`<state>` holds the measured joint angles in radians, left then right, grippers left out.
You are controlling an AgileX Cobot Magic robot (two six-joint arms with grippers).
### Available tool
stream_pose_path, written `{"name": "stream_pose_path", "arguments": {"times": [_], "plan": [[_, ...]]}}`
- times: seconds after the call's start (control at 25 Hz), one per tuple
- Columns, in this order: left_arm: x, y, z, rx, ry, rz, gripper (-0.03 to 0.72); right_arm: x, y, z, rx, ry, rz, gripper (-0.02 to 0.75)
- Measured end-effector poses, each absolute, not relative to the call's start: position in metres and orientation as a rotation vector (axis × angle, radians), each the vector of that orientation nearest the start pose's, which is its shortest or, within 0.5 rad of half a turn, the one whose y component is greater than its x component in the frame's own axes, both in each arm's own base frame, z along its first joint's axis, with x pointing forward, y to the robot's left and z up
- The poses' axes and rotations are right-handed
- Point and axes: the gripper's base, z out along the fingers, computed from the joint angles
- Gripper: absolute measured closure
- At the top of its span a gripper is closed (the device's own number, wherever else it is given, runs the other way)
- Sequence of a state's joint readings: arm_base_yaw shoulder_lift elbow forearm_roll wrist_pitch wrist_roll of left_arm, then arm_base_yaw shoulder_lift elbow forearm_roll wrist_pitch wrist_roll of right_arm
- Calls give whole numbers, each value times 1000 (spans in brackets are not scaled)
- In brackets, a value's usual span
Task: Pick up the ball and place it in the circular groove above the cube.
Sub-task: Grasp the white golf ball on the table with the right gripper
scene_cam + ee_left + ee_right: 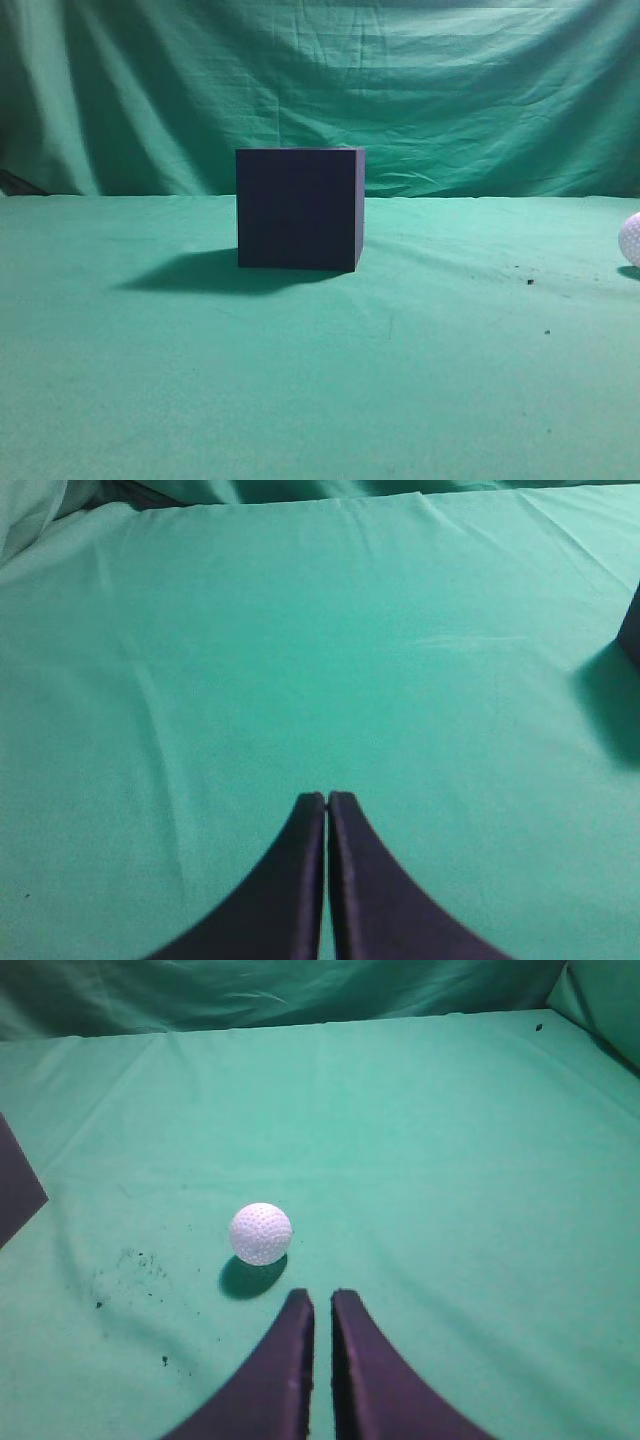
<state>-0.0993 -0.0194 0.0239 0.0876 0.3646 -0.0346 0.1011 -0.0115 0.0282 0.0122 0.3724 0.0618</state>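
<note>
The dark navy cube [300, 208] stands on the green cloth at the middle of the exterior view. Its top face does not show. A corner of it shows at the right edge of the left wrist view [632, 630] and at the left edge of the right wrist view [15, 1190]. The white dimpled ball [632, 240] lies on the cloth at the far right edge, well apart from the cube. My right gripper [322, 1298] is empty, its fingers almost together, in front and slightly right of the ball [261, 1232]. My left gripper [327, 798] is shut and empty over bare cloth.
A green cloth [320, 380] covers the table and hangs as a backdrop behind it. Small dark specks [130, 1265] lie on the cloth left of the ball. Neither arm shows in the exterior view.
</note>
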Motion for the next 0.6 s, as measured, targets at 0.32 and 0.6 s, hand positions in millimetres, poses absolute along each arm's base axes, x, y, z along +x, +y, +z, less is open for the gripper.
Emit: {"name": "stream_pose_path", "arguments": {"times": [0.32, 0.6], "plan": [[52, -2, 173, 114, 1848, -7, 688, 52, 6, 171, -29, 1874, 124, 689], [52, -2, 173, 114, 1848, -7, 688, 52, 6, 171, -29, 1874, 124, 689]]}}
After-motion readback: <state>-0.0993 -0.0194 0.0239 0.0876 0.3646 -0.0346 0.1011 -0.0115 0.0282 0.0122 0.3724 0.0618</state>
